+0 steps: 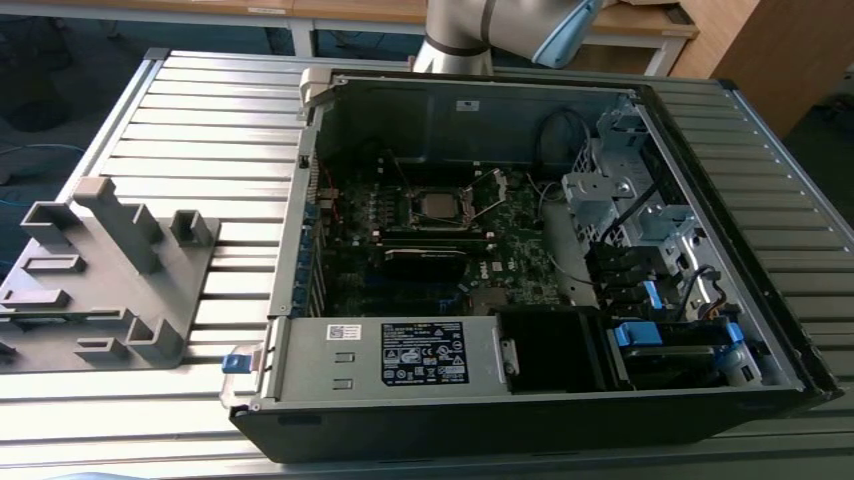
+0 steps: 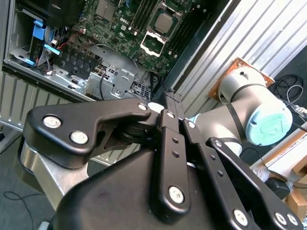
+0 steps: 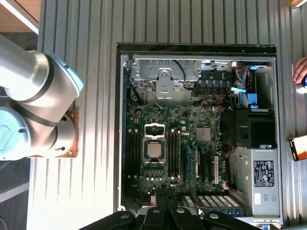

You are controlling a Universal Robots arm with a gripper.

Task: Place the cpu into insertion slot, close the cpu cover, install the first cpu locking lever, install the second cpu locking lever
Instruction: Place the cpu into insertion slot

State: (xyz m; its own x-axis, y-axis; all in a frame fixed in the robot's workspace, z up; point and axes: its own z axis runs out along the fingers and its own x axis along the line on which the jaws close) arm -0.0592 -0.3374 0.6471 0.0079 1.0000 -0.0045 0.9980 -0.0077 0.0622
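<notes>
The cpu is a silver-grey square lying in its socket on the green motherboard inside the open computer case; it also appears as the cpu and the cpu. The cpu cover, a silvery frame with a square opening, is flipped open beside the socket on the drive-cage side, also visible as the cpu cover. My gripper hangs well above the case, off the socket, fingers pressed together with nothing between them. Its black fingers point straight down.
The case lies on its side on a ribbed metal table, with drive cage and power supply around the board. A grey plastic fixture stands at the exterior view's left. A person's hand is beside the case.
</notes>
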